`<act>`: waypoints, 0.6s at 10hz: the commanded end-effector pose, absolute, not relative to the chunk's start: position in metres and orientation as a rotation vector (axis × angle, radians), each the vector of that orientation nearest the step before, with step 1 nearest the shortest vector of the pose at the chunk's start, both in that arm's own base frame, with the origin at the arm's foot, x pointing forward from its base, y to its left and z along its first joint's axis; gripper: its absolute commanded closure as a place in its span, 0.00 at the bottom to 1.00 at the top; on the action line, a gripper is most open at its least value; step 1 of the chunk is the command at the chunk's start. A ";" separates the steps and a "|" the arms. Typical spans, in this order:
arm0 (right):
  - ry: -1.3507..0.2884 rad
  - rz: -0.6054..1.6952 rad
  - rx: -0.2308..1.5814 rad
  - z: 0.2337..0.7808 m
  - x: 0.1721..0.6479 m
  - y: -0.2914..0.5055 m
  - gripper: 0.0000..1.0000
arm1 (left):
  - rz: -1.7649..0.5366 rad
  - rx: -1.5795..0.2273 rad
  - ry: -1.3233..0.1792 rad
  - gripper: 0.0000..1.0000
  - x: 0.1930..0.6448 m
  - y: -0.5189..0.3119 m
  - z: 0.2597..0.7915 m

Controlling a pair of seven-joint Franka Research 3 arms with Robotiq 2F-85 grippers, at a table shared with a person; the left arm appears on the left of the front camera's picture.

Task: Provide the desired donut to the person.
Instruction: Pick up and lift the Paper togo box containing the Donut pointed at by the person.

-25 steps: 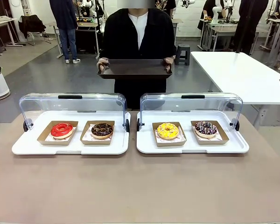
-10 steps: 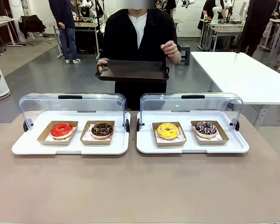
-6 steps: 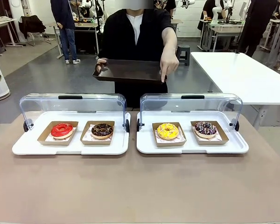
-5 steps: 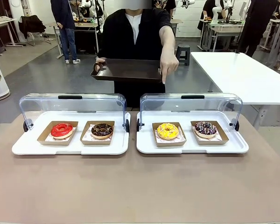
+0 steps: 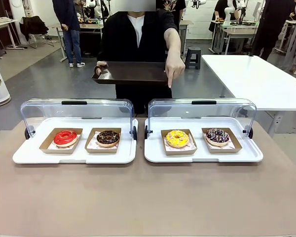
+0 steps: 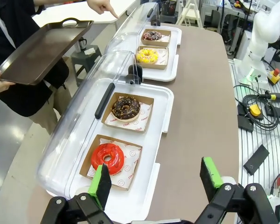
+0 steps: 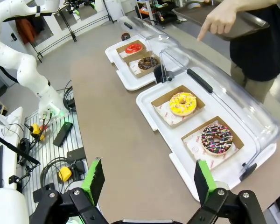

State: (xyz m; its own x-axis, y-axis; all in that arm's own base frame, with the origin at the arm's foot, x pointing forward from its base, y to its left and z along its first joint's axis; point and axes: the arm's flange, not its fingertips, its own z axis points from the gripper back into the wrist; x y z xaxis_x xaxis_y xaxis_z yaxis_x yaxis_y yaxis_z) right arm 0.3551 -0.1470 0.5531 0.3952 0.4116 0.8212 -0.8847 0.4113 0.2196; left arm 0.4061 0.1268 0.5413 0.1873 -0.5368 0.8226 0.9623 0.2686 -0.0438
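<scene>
Brown worktop [image 5: 148, 197] carries two white trays, one at 9 o'clock [image 5: 74, 157] and one at 3 o'clock [image 5: 202, 157], each with its clear lid [image 5: 76, 111] swung up at the 12 o'clock edge. We see four donuts in cardboard boats. The red donut [image 5: 65, 137] and the chocolate donut [image 5: 108, 137] sit in the 9 o'clock tray. The yellow donut [image 5: 177, 138] and the sprinkled donut [image 5: 217, 136] sit in the 3 o'clock tray, with the yellow one at 9 o'clock of the sprinkled one.

The person [image 5: 138, 29] stands at 12 o'clock, beyond the worktop. Earlier both hands gripped the dark serving tray [image 5: 130, 73]. Now only one hand [image 5: 101, 69] holds it, and the tray has slid toward 9 o'clock. The pointing hand [image 5: 174, 66] has left the tray handle and hangs in front of it, index finger aimed toward 6 o'clock. It sits above the 3 o'clock lid, roughly in line with the yellow donut. All four donuts lie where they were.

The left end effector [image 6: 156, 176] is released, with its jaws wide and nothing between them, above the worktop beside the red donut. The right end effector [image 7: 148, 179] is also released and empty, over bare worktop near the 3 o'clock tray.
</scene>
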 end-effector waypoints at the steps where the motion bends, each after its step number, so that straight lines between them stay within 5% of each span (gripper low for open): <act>1: -0.778 0.929 0.748 0.553 0.357 -0.147 0.00 | -1.173 -0.667 -0.811 0.00 0.407 0.127 0.542; 6: -0.778 0.929 0.748 0.553 0.357 -0.147 0.00 | -1.173 -0.667 -0.811 0.00 0.407 0.127 0.542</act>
State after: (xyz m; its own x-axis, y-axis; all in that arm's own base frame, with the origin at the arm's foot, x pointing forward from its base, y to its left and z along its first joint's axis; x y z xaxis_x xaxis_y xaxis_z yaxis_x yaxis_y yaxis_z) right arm 0.3549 -0.1472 0.5531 0.3956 0.4114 0.8211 -0.8845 0.4115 0.2200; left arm 0.4063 0.1264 0.5412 0.1876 -0.5376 0.8221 0.9624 0.2681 -0.0443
